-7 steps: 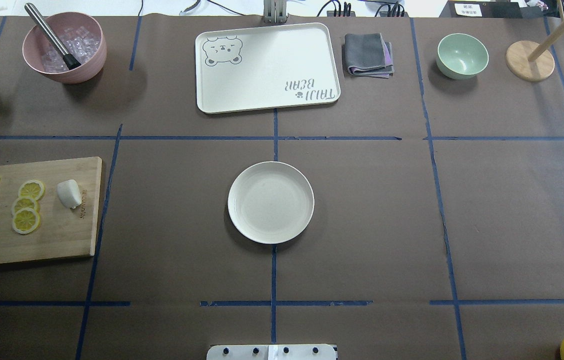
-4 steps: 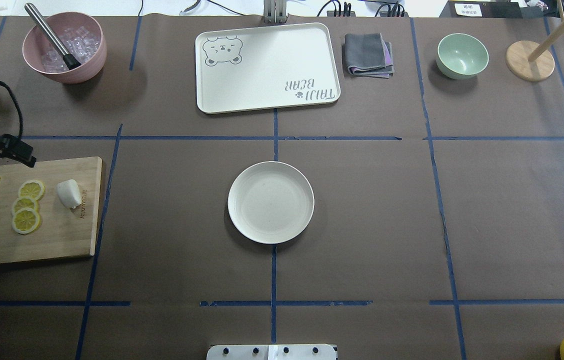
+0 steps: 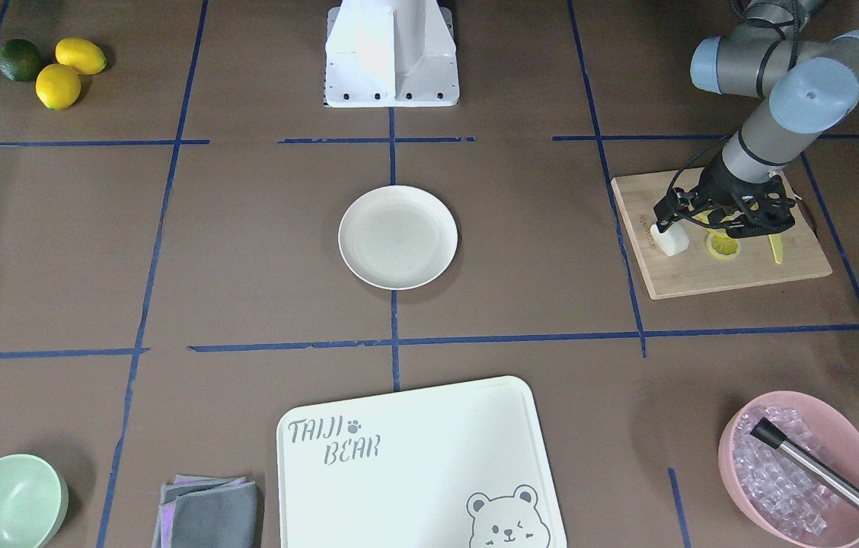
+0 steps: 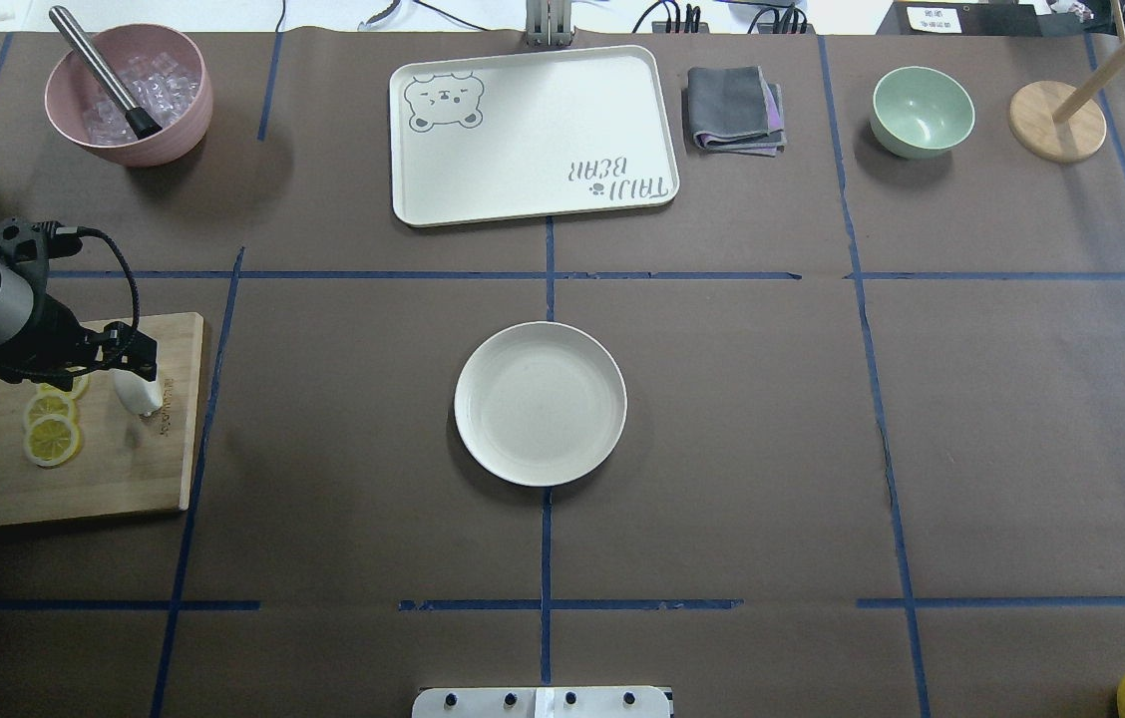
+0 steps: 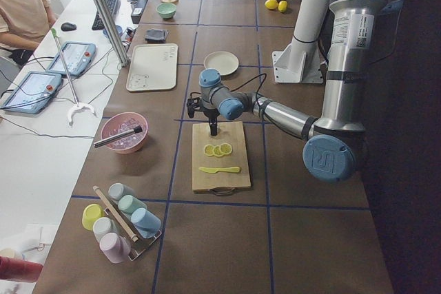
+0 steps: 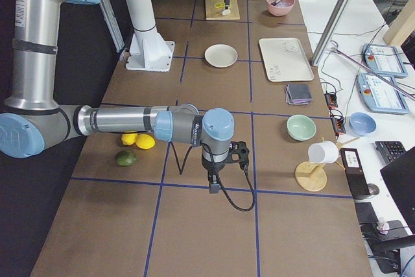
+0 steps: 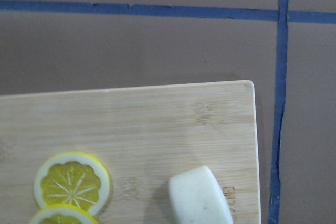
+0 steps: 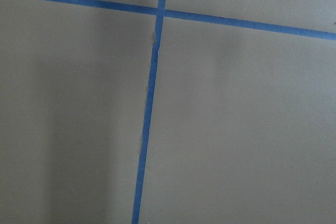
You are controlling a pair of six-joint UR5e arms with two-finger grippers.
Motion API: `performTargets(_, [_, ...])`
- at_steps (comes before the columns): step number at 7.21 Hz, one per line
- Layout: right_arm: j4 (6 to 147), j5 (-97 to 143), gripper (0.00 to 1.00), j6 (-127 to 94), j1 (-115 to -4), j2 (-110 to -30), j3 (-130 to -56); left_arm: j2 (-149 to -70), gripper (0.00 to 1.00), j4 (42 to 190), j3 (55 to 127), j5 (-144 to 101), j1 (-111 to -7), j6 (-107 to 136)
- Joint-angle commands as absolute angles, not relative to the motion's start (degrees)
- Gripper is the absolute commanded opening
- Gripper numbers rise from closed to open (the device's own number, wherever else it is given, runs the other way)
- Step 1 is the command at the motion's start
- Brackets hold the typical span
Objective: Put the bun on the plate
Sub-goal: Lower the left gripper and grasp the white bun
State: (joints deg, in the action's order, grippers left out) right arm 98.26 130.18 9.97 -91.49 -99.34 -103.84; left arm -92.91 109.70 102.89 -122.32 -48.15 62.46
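The bun lay on the board at the bench's left edge, beside the slices; the plate sat mid-bench.

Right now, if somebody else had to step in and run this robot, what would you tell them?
Left end effector: hovers over the wooden board, close above the bun, not gripping it. It is open.
Right end effector: over bare table at the other end, away from the job. It is open.
Bun: lies on the board beside the lemon slices.
Plate: mid-table, nothing on it.
Done: nothing yet; the bun is not picked up.
Left: grasp the bun, carry it to the plate, set it down, let go.
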Motion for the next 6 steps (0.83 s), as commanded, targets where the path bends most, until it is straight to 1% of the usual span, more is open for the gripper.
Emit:
performTargets(1, [98.3,130.2,1.0,9.9,-91.5,-99.3,-103.8,-92.6,0.99,109.9,102.6,-118.5,-45.1,68.5])
performTargets(3, [98.2,130.2,1.0,10.0,-91.5,-99.4,-103.8,-93.2,0.97,110.0,101.1,-118.0,-43.4,68.8])
performTargets(4, [98.2,130.2,1.0,10.0,-91.5,-99.3,-103.8,-93.3,0.84,110.0,101.0,-117.9,-43.4,68.8])
performTargets(5, [98.2,130.2,1.0,10.0,-91.5,-99.3,-103.9,-93.3,0.44,109.9,101.0,-118.0,-43.4,68.6])
performTargets(6, [98.2,130.2,1.0,9.9,-91.5,-99.3,-104.0,-93.3,0.19,109.9,101.1,-118.0,-43.4,68.4])
